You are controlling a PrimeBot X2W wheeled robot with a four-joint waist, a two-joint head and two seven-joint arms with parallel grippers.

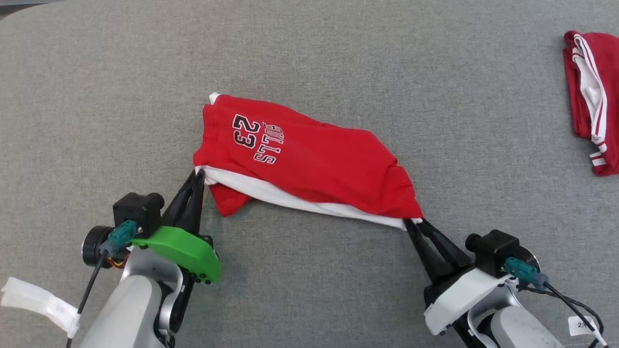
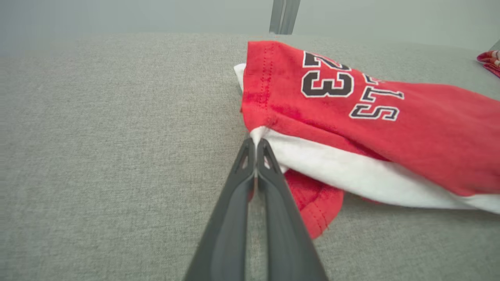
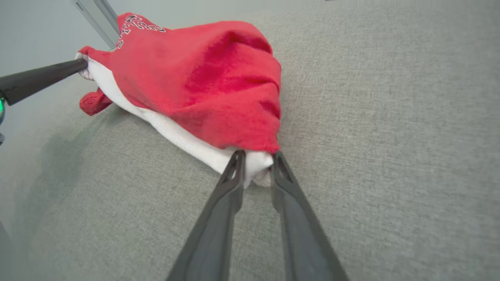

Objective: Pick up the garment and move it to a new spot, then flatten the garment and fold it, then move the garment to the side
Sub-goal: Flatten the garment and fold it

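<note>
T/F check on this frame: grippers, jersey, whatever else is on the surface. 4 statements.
1. The left gripper is shut on the white edge of the red jersey. True.
2. The right gripper hangs well clear of the jersey. False: its fingers flank the white corner, not fully closed.
3. The jersey lies flat and spread out. False: it is bunched and doubled over.
4. A second red and white garment lies at the far right of the grey surface. True.

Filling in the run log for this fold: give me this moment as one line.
stage: flatten | left gripper: shut on red jersey white hem | right gripper: closing around hem's other end | second red garment: far right
</note>
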